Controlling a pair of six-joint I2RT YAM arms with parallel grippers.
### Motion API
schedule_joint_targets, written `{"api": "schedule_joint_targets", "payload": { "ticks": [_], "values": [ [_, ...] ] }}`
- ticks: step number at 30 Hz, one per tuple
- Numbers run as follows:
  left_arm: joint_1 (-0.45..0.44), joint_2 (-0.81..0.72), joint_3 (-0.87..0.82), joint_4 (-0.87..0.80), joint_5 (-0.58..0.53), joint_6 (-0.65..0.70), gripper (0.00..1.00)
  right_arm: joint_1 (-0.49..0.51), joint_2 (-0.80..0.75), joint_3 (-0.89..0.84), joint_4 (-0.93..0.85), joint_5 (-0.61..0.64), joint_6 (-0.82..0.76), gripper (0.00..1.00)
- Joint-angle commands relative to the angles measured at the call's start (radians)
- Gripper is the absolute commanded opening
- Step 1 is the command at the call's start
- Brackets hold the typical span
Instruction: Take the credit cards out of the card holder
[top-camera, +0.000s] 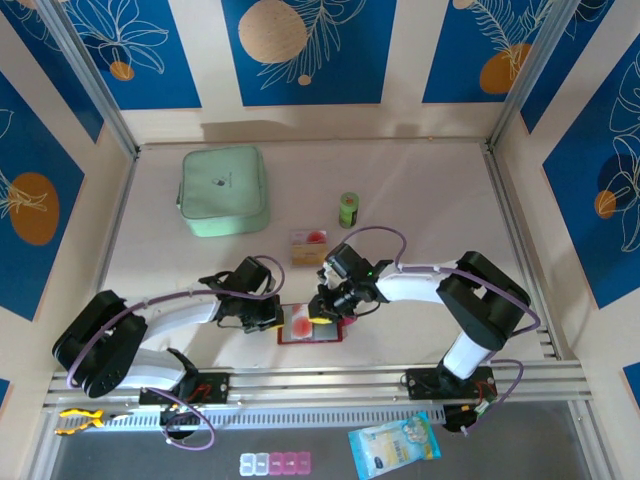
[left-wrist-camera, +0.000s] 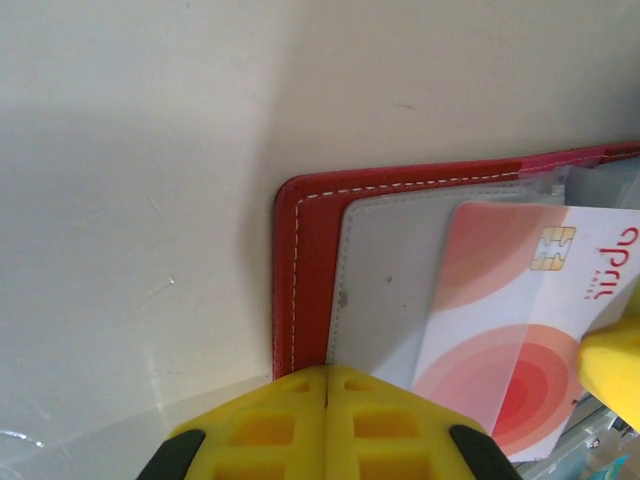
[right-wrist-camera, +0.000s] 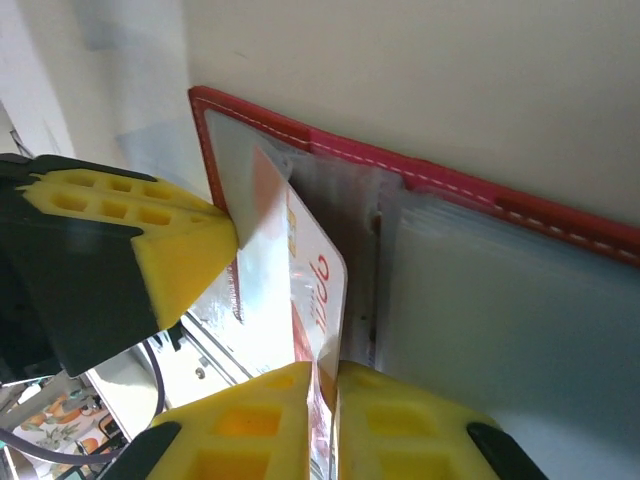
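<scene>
The red card holder (top-camera: 312, 338) lies open near the table's front edge, its greyish clear sleeves (left-wrist-camera: 385, 280) facing up. A whitish credit card with red circles (left-wrist-camera: 520, 310) sticks partly out of a sleeve, tilted up from the holder (right-wrist-camera: 450, 185). My right gripper (right-wrist-camera: 327, 375) is closing on that card's (right-wrist-camera: 315, 280) edge. My left gripper (left-wrist-camera: 327, 378) is shut, its tips resting on the holder's (left-wrist-camera: 295, 280) left edge beside the sleeve. In the top view both grippers, left (top-camera: 272, 318) and right (top-camera: 325, 312), meet over the holder. A small tan box with a red patch (top-camera: 308, 247) lies on the table behind.
A mint-green zip case (top-camera: 224, 190) sits at the back left and a small green bottle (top-camera: 348, 209) stands mid-table. A metal rail (top-camera: 320, 380) runs along the near edge, with a packet (top-camera: 394, 447) and a pill box (top-camera: 274, 462) below it.
</scene>
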Motion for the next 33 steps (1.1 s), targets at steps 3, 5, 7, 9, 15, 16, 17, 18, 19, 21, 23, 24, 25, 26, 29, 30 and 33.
{"api": "schedule_joint_targets", "payload": {
  "ticks": [3,5,7,9,15,16,17,18,19,21,23,24,25,26,29,30,33],
  "values": [
    [-0.006,0.018,-0.034,-0.051,-0.034,0.009,0.0,0.001,-0.013,-0.019,0.014,-0.013,0.01,0.1],
    [-0.006,0.017,-0.033,-0.052,-0.034,0.008,0.0,0.0,-0.021,-0.019,0.0,-0.004,0.004,0.08],
    [-0.006,0.014,-0.031,-0.054,-0.035,0.008,0.0,0.0,-0.035,-0.016,-0.033,0.009,-0.009,0.07],
    [-0.007,0.008,-0.031,-0.057,-0.035,0.009,0.0,-0.006,-0.049,-0.007,-0.086,0.025,-0.031,0.06],
    [-0.007,-0.014,-0.026,-0.064,-0.036,0.007,0.0,-0.018,-0.069,0.067,-0.31,0.058,-0.133,0.04],
    [-0.005,-0.019,-0.025,-0.064,-0.034,0.004,0.0,-0.017,-0.071,0.081,-0.346,0.068,-0.146,0.04],
    [-0.006,-0.022,-0.024,-0.065,-0.034,0.003,0.0,-0.016,-0.073,0.092,-0.372,0.078,-0.154,0.04],
    [-0.006,-0.027,-0.021,-0.067,-0.034,0.002,0.0,-0.016,-0.076,0.107,-0.4,0.09,-0.163,0.04],
    [-0.007,-0.031,-0.021,-0.068,-0.034,0.0,0.0,-0.016,-0.078,0.118,-0.424,0.099,-0.17,0.04],
    [-0.007,-0.041,-0.019,-0.069,-0.032,-0.004,0.0,-0.015,-0.079,0.14,-0.459,0.116,-0.176,0.04],
    [-0.005,-0.051,-0.016,-0.071,-0.028,-0.005,0.0,-0.01,-0.074,0.16,-0.483,0.13,-0.181,0.04],
    [-0.007,-0.053,-0.015,-0.071,-0.027,-0.005,0.0,-0.005,-0.069,0.171,-0.497,0.136,-0.183,0.04],
    [-0.006,-0.056,-0.012,-0.073,-0.026,-0.006,0.0,-0.001,-0.064,0.181,-0.504,0.141,-0.183,0.04],
    [-0.006,-0.058,-0.009,-0.071,-0.024,-0.006,0.01,0.004,-0.059,0.188,-0.508,0.146,-0.183,0.04],
    [-0.007,-0.063,-0.008,-0.053,-0.009,-0.014,0.02,0.021,-0.029,0.211,-0.505,0.149,-0.174,0.04],
    [-0.007,-0.066,-0.007,-0.046,-0.006,-0.019,0.03,0.028,-0.019,0.22,-0.507,0.154,-0.171,0.04],
    [-0.006,-0.077,-0.001,-0.031,0.003,-0.028,0.04,0.049,0.007,0.252,-0.524,0.175,-0.16,0.07]
  ]
}}
